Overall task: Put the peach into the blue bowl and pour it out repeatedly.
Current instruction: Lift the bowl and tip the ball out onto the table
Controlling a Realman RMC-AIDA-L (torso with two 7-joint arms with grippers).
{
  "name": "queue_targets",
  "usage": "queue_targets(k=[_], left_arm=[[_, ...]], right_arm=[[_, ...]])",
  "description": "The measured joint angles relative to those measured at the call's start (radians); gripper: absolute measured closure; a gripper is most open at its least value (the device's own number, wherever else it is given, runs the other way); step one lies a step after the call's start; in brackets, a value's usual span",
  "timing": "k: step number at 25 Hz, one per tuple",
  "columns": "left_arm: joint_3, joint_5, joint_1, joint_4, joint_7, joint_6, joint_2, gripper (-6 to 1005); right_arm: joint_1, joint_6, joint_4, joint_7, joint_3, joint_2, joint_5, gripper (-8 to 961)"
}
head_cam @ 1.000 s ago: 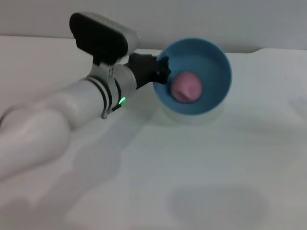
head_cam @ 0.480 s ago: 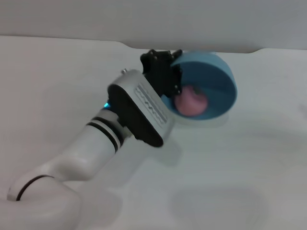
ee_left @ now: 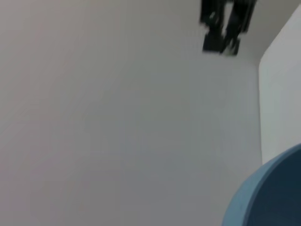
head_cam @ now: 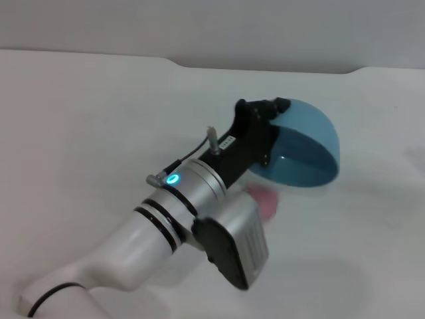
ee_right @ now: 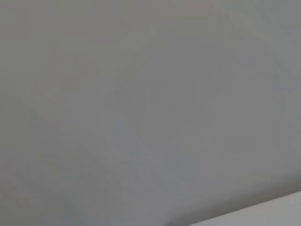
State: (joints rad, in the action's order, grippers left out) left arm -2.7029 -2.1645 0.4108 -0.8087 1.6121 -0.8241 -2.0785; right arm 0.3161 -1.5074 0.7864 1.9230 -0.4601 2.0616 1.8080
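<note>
My left gripper (head_cam: pixel 264 118) is shut on the rim of the blue bowl (head_cam: pixel 304 147) and holds it rolled over above the table, its opening facing down and toward me. The pink peach (head_cam: pixel 267 199) lies on the white table just below the bowl's lower rim, partly hidden behind my left wrist. In the left wrist view only a curved piece of the blue bowl (ee_left: pixel 270 195) shows in one corner. The right gripper is out of view, and the right wrist view shows only a plain grey surface.
The white table (head_cam: pixel 99 119) stretches out on all sides of the bowl, and a grey wall runs along its far edge. A dark blurred object (ee_left: pixel 225 23) shows far off in the left wrist view.
The left wrist has rolled further, turning the bowl from upright to mouth-down. The peach has dropped out of the bowl onto the table.
</note>
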Motion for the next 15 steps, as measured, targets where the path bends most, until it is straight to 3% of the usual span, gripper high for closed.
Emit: queue_targets(k=[4,9,11,15], left_arm=[[-0.049,-0.003,0.018,0.01,-0.115,-0.012,0.0,999],[-0.058,0.0,0.034,0.013,-0.11,-0.001,0.0,999],[-0.035,0.007,0.036,0.007,-0.059,-0.003,0.0,999],[0.098,0.075,0.031,-0.067,0.134,0.01,0.002,1000]], right_arm=[[-0.003,-0.025,-0.007,0.0,-0.006,0.0,0.0,506],[-0.01,-0.034,-0.007,-0.006,-0.006,0.001,0.003,500],[-0.011,-0.034,-0.007,-0.016,-0.006,0.002,0.004,497],[-0.008,-0.045,-0.008,-0.135,-0.01,0.006,-0.001,492]])
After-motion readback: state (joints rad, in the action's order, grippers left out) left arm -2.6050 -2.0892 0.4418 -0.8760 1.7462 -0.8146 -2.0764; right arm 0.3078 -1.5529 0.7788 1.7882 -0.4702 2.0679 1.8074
